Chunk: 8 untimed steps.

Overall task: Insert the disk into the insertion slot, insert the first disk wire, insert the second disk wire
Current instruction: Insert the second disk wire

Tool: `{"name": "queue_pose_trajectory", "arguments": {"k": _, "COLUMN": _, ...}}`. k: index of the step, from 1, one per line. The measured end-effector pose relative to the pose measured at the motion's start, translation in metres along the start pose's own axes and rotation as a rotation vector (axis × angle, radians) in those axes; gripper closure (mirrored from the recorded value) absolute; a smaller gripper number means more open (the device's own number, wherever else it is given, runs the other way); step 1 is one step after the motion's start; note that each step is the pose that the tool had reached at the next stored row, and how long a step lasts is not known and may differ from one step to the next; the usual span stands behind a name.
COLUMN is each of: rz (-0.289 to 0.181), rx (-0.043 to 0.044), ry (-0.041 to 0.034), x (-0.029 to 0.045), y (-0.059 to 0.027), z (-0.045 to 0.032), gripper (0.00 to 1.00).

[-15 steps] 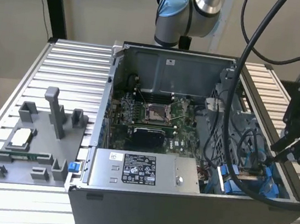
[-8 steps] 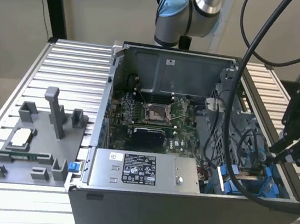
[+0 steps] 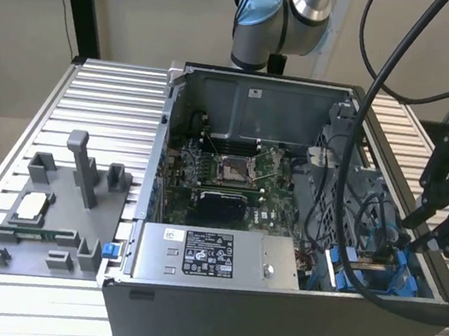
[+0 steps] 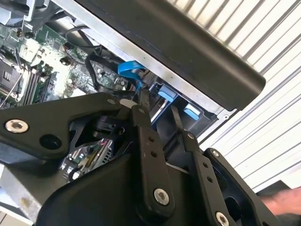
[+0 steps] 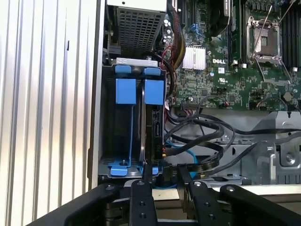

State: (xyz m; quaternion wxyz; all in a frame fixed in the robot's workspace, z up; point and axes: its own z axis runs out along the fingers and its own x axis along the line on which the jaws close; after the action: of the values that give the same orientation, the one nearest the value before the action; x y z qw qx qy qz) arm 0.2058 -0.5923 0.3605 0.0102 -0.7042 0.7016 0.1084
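The insertion slot [image 5: 123,123], a bay with bright blue rails, sits at the case corner; in the exterior view the slot [image 3: 369,274] is at the front right. The disk [image 5: 154,123] stands on edge inside it under a blue carrier tab. My gripper [image 5: 162,170] hovers at the disk's connector end, fingers apart with nothing between them. A blue disk wire [image 5: 190,153] loops beside it; in the second wrist view the blue wire [image 4: 130,70] runs down to my gripper [image 4: 159,107]. In the exterior view the gripper [image 3: 419,238] hangs over the bay.
Black cables [image 5: 207,129] curl next to the bay. The silver power-supply box [image 3: 204,256] fills the case front and the motherboard [image 3: 231,177] lies behind. A grey fixture [image 3: 53,212] stands on the slatted table at the exterior view's left. A hand [image 4: 282,205] shows at one edge.
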Motion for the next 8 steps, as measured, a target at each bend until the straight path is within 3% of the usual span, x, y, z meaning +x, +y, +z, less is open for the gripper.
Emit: {"name": "queue_pose_trajectory", "arguments": {"k": 8, "rz": -0.002, "rx": -0.0196, "ry": -0.0037, "x": 0.0008, "y": -0.0025, "z": 0.0044, "gripper": 0.00}}
